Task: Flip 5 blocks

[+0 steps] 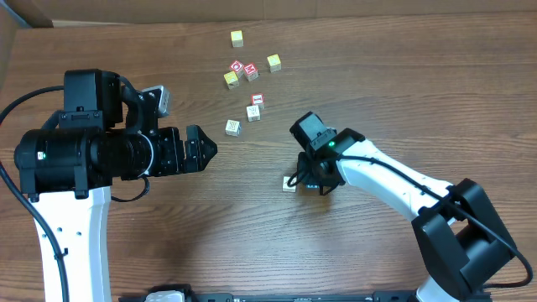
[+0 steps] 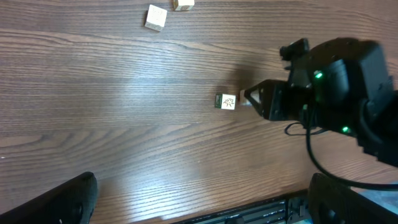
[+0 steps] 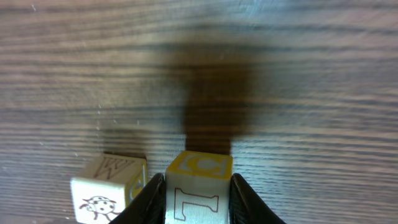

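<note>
My right gripper (image 3: 198,202) is shut on a pale block (image 3: 199,186) with a yellow-bordered top face and a dark-outlined letter on its side, low over the table. Just to its left sits a pale block (image 3: 107,186) with a ladybug drawing, also seen from overhead (image 1: 289,184) and in the left wrist view (image 2: 226,101). Overhead, the right gripper (image 1: 316,182) hides the held block. Further back lie two pale blocks (image 1: 232,127) (image 1: 252,112) and a red-bordered white block (image 1: 258,100). My left gripper (image 1: 205,148) hovers open and empty to the left.
Two red-faced cubes (image 1: 244,70) and yellow-faced cubes (image 1: 273,62) (image 1: 231,79) (image 1: 237,38) lie at the back centre. The left arm's body (image 1: 92,151) fills the left side. The table's front edge (image 2: 249,208) shows in the left wrist view.
</note>
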